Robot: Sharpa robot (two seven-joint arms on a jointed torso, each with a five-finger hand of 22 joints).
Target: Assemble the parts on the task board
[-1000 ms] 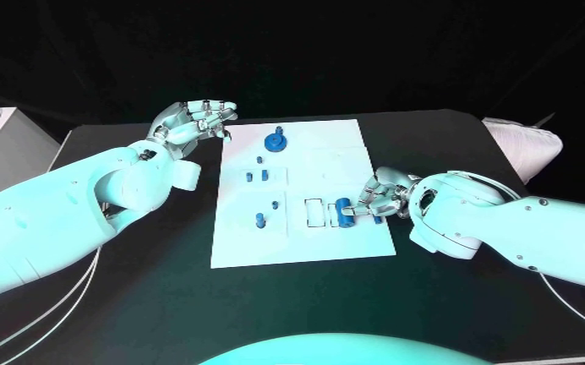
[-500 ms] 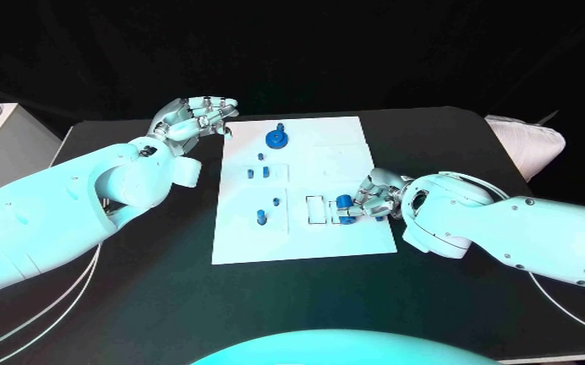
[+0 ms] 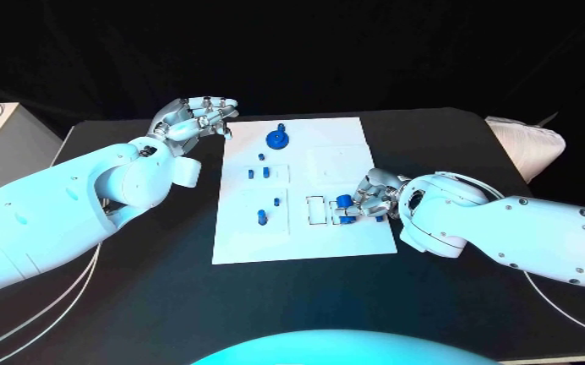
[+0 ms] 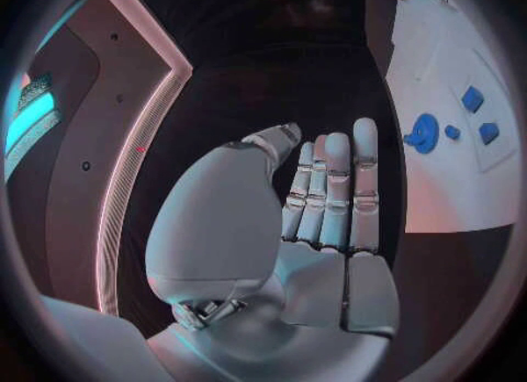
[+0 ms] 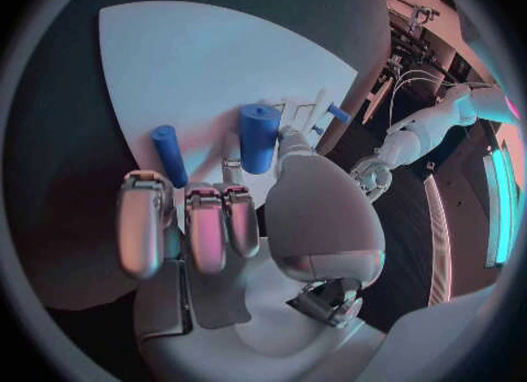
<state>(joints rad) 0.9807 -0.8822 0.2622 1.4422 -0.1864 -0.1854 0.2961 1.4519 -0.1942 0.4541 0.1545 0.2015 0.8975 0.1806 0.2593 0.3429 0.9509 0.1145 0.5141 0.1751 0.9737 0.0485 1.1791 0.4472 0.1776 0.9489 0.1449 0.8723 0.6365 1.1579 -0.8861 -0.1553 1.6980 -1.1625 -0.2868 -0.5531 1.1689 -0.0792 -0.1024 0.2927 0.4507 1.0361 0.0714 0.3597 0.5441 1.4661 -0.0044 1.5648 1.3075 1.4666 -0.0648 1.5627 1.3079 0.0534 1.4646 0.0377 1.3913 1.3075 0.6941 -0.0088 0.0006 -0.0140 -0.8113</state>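
The white task board (image 3: 298,238) lies in the middle of the table. A blue round knob (image 3: 278,138) stands at its far end, also seen in the left wrist view (image 4: 424,133). Small blue pegs (image 3: 259,217) stand in the board's left half. My right hand (image 3: 375,193) hovers over the board's right edge, thumb and a fingertip pinching a blue cylinder (image 5: 259,136) at the white slots (image 3: 316,211). A thinner blue peg (image 5: 168,154) lies beside it. My left hand (image 3: 195,118) hovers off the board's far left corner, fingers straight and together (image 4: 329,189), holding nothing.
A pale bundle (image 3: 527,147) sits at the table's right edge, and a white object (image 3: 10,124) at the left edge. Bare black tabletop (image 3: 146,280) surrounds the board.
My right hand has crept a little leftward over the slots, but the blue cylinder in it has stayed in place. The left hand stays where it was.
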